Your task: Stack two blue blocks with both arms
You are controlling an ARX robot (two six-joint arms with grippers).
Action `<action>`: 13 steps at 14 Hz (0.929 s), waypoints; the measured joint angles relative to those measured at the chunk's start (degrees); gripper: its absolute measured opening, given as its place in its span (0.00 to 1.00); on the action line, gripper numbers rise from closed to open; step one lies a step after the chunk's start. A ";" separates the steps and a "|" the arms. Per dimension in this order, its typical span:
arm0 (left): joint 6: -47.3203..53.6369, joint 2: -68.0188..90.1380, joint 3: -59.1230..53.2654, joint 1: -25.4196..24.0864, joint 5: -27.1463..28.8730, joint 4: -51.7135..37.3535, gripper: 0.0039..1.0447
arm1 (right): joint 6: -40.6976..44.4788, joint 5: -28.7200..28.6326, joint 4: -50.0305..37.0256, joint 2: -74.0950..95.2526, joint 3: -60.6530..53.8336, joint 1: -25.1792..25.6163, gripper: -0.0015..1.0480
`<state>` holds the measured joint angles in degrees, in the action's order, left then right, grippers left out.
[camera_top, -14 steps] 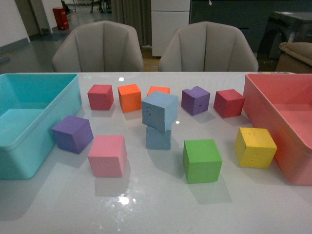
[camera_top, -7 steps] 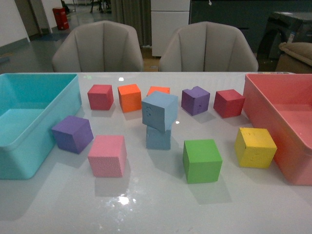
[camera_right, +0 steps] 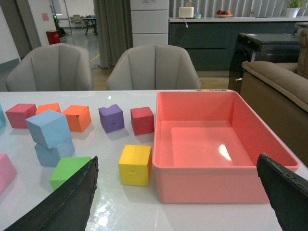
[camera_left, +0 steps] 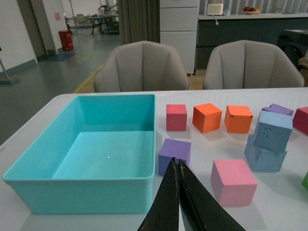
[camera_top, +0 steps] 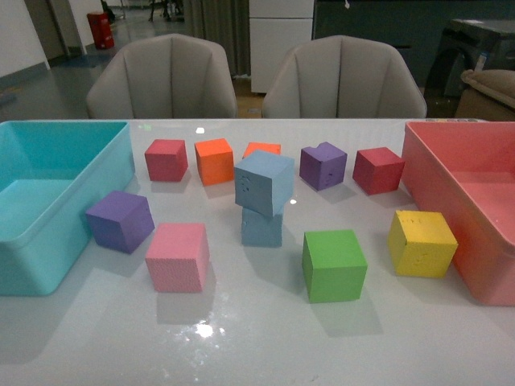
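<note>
Two sky-blue foam cubes stand stacked mid-table. The upper blue block sits twisted and slightly tilted on the lower blue block. The stack also shows in the left wrist view and in the right wrist view. Neither arm shows in the front view. My left gripper is shut and empty, up in the air and well away from the stack. My right gripper is open and empty, in front of the pink bin.
A teal bin stands at the left, a pink bin at the right. Around the stack lie red, orange, purple, dark red, purple, pink, green and yellow cubes.
</note>
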<state>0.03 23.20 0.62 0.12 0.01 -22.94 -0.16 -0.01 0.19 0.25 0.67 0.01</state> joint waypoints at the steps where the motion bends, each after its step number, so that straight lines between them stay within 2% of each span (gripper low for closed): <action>1: 0.00 -2.12 0.00 0.00 0.00 1.81 0.01 | 0.00 0.00 0.00 0.00 0.00 0.00 0.94; 10: 0.00 -13.44 0.00 0.00 0.00 13.14 0.01 | 0.00 0.00 0.00 0.00 0.00 0.00 0.94; 11: 0.00 -18.88 0.00 0.00 -0.04 21.57 0.01 | 0.00 0.00 0.00 0.00 0.00 0.00 0.94; 13: 0.00 -22.67 0.20 0.00 0.09 22.97 0.01 | 0.00 -0.02 -0.07 0.00 0.00 0.00 0.94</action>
<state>0.03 0.54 0.82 0.12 0.10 0.03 -0.16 -0.03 0.12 0.25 0.67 0.01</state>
